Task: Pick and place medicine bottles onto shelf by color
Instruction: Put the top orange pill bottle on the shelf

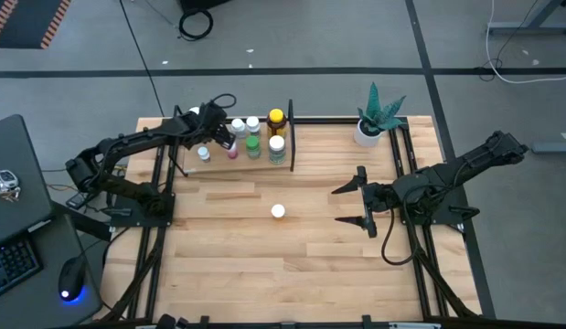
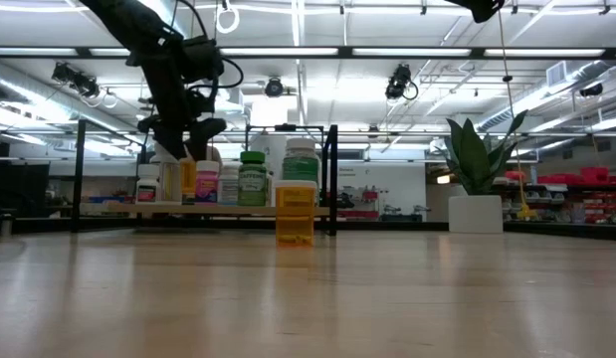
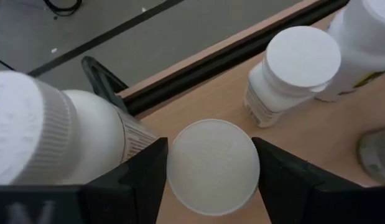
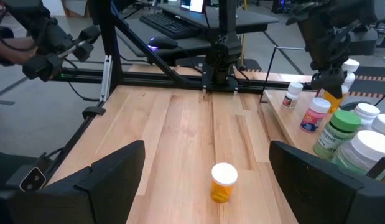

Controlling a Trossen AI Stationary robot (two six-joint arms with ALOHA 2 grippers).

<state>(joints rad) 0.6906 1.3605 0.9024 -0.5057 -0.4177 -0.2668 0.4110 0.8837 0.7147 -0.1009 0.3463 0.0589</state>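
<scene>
White-capped bottle (image 3: 211, 163) sits clamped between left gripper (image 1: 220, 131) fingers, arm stretched over the shelf (image 1: 193, 165). Right gripper (image 1: 352, 205) hangs spread wide beside the shelf, aimed at an orange bottle (image 1: 278, 212).

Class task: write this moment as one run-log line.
left gripper: over shelf, around white-capped bottle | right gripper: open, waiting | orange bottle: on table

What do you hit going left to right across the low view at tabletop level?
Small white bottle with a dark label → pink-labelled white bottle → green bottle with a green cap → lone orange bottle standing on the table in front of the shelf → white pot with a green plant.
</scene>
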